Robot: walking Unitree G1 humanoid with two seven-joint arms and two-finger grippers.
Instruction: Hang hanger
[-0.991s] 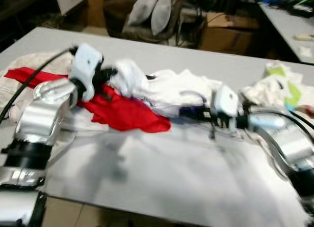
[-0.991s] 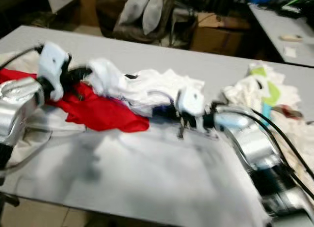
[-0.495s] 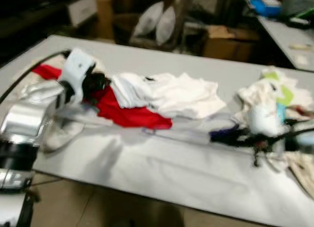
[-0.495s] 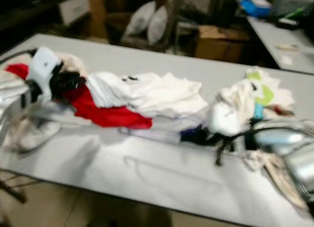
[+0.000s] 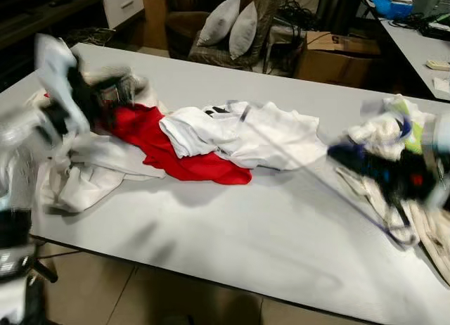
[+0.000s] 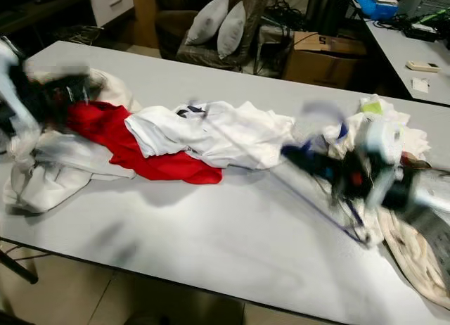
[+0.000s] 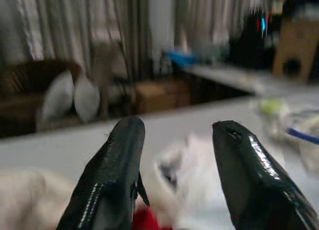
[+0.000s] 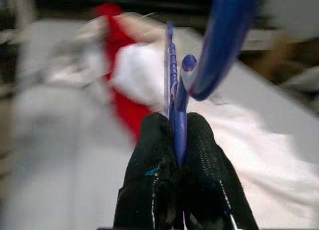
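Note:
A blue hanger [image 8: 224, 36] is pinched between the black fingers [image 8: 154, 140] of my right gripper [image 8: 175, 124], which is shut on it. In the eye views this gripper [image 6: 309, 160] is blurred. It is held above the grey table [image 6: 211, 233], between the white clothes [image 6: 225, 131] and the cloth pile on the right [image 6: 380, 121]. The hanger's thin frame trails down to the table. My left gripper [image 7: 177, 128] is open and holds nothing. It hovers, blurred, over the left end of a red garment [image 5: 176, 156].
A crumpled white garment [image 5: 84, 177] lies at the table's left edge. Behind the table stand a chair with two grey pillows [image 5: 232, 22] and a cardboard box [image 5: 337, 54]. A second table [image 5: 422, 36] is at the far right.
The camera has shifted. My right gripper has carried the hanger off the white clothes and rightward toward the pile on the right. My left arm has lifted up and to the left.

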